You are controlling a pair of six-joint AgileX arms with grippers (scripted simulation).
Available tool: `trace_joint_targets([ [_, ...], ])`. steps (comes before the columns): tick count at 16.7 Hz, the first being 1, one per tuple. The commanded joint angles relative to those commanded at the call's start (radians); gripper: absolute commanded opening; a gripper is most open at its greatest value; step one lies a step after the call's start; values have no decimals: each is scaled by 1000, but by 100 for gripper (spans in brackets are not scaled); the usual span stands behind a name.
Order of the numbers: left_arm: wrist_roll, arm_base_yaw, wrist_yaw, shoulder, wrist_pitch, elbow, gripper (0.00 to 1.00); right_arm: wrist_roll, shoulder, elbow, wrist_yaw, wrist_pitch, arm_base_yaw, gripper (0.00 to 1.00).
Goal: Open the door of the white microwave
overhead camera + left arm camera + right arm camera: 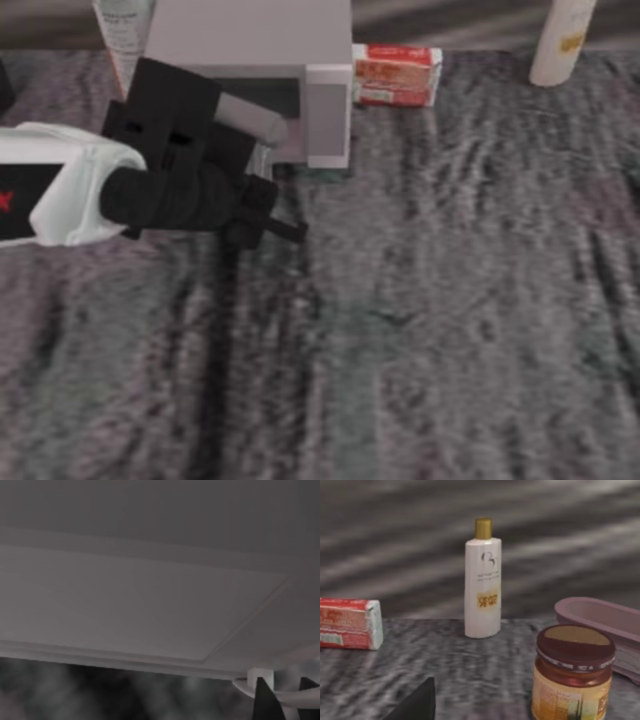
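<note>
The white microwave (pixel 250 40) stands at the back left of the table, its narrow control panel (pixel 329 115) on the right side of its front. Its door (pixel 252 117) is swung a little out from the front, and a dark opening shows behind it. In the left wrist view the door (pixel 125 610) fills most of the picture. My left gripper (pixel 262 158) is at the door's free edge. Its dark fingertips (pixel 265 702) sit on either side of the pale curved handle (pixel 295 696), shut on it. Of my right gripper only one dark finger (pixel 417 705) shows; it holds nothing.
A red-and-white carton (pixel 397 75) lies right of the microwave and a white bottle (pixel 562 40) stands at the back right. Another carton (pixel 125 35) stands left of the microwave. The right wrist view also shows a jar (pixel 574 675) and a pink tub (pixel 605 625).
</note>
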Motion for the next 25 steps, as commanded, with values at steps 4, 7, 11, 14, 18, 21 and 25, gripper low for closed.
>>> trace_joint_targets([
  [4, 0, 0, 0, 0, 0, 0, 0, 0, 0, 0, 0, 0, 0, 100],
  [7, 0, 0, 0, 0, 0, 0, 0, 0, 0, 0, 0, 0, 0, 100],
  [11, -3, -6, 9, 1, -1, 0, 0, 0, 0, 0, 0, 0, 0, 100],
  [14, 26, 8, 29, -10, -3, -12, 0, 0, 0, 0, 0, 0, 0, 100],
  [18, 67, 29, 57, -24, -5, -26, 0, 0, 0, 0, 0, 0, 0, 100],
  [21, 69, 30, 58, -24, -5, -27, 0, 0, 0, 0, 0, 0, 0, 100],
  [25, 69, 30, 58, -24, -5, -27, 0, 0, 0, 0, 0, 0, 0, 100],
])
